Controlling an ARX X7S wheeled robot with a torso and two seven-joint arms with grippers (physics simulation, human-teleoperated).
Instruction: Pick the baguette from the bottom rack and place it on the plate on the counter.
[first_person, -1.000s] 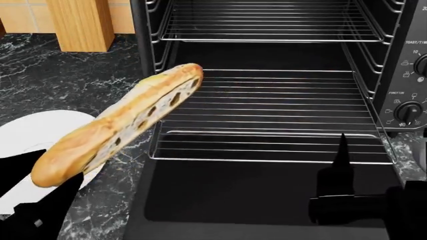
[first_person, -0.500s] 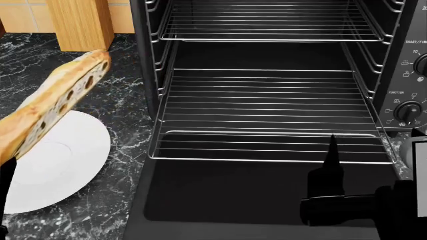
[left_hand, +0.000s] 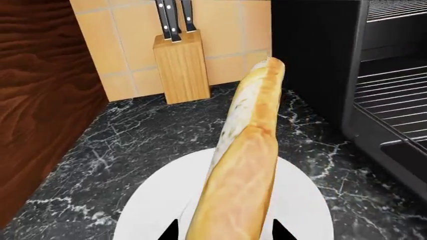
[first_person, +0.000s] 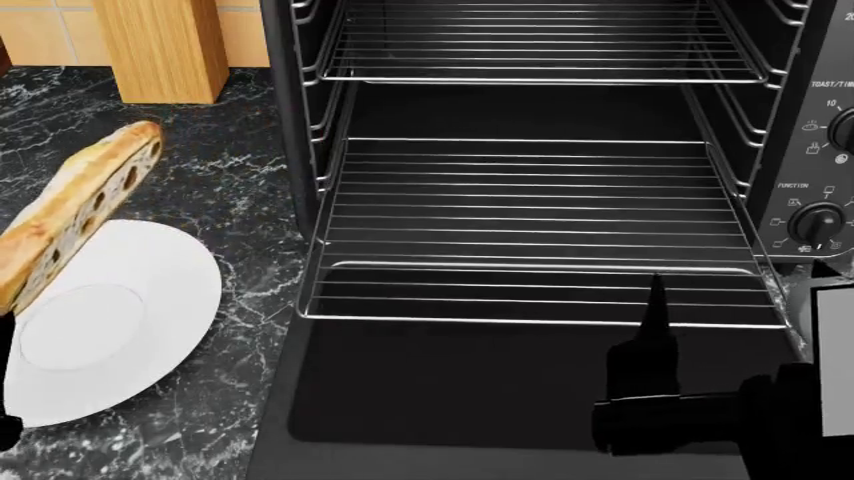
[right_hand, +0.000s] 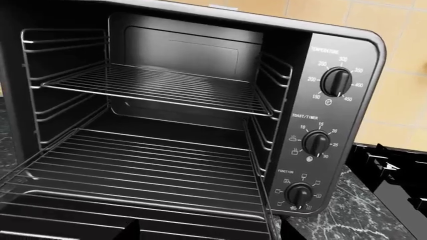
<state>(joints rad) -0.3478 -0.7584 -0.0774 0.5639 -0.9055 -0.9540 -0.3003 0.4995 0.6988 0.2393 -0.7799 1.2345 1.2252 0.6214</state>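
Left gripper (left_hand: 227, 235) pinches the baguette (left_hand: 243, 160) over the plate (left_hand: 300, 200). Right gripper (first_person: 654, 330): can't tell how open. Oven (right_hand: 347, 45) dial reads "TOAST/TIMER".

baguette (first_person: 74, 214) carried left off the bottom rack (first_person: 534, 230), lowered over the plate (first_person: 114, 320)

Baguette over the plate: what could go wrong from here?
The baguette is held by one end in the left gripper, its far end reaching past the plate rim; released like this, it may tip onto the counter. It also points toward the knife block, so swinging forward risks a bump.
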